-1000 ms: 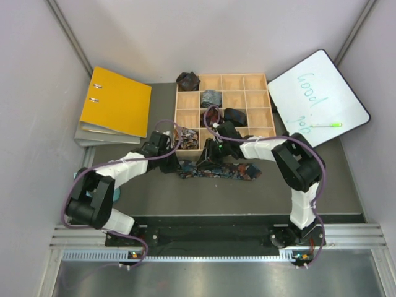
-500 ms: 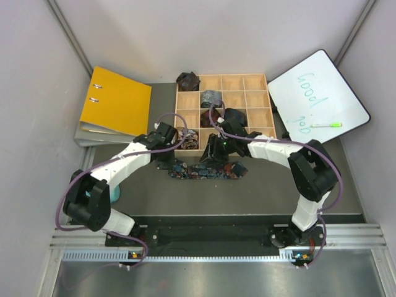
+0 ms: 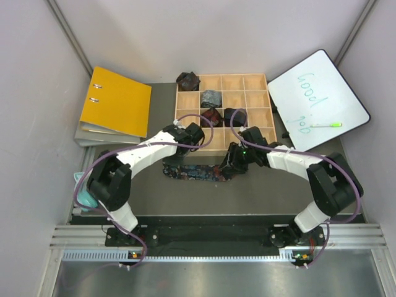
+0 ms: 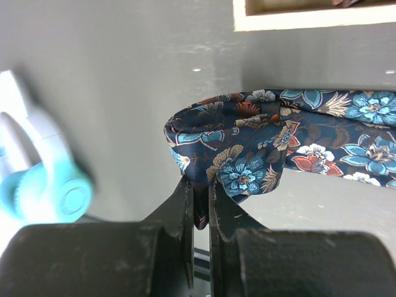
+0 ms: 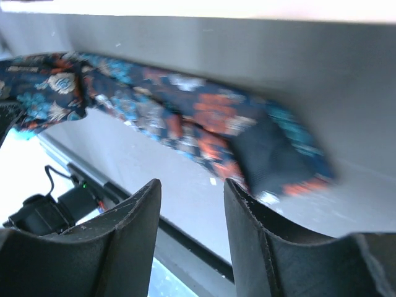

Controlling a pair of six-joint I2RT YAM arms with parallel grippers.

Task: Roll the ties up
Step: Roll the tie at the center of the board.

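Note:
The navy floral tie (image 3: pixel 195 173) lies flat in front of the wooden box. My left gripper (image 3: pixel 179 158) is shut on its left end, which curls over above the fingers in the left wrist view (image 4: pixel 235 142); the gripper (image 4: pixel 201 197) pinches a fold of it. My right gripper (image 3: pixel 228 166) is open and empty just above the tie's right end; in the right wrist view the gripper (image 5: pixel 193 201) hangs over bare table with the tie (image 5: pixel 185 114) beyond it. Rolled ties sit in the box: black (image 3: pixel 187 80), grey-blue (image 3: pixel 211 98), maroon (image 3: pixel 211 116).
The wooden grid box (image 3: pixel 253 83) stands right behind the tie. A yellow binder (image 3: pixel 116 102) lies at the back left, a whiteboard (image 3: pixel 315 96) with a green marker (image 3: pixel 326 125) at the right. A teal object (image 3: pixel 83 195) sits near the left arm's base.
The tie has slid left and looks shorter. My left wrist has swung right over the box's front edge. My right gripper has moved right along the tie to its right end.

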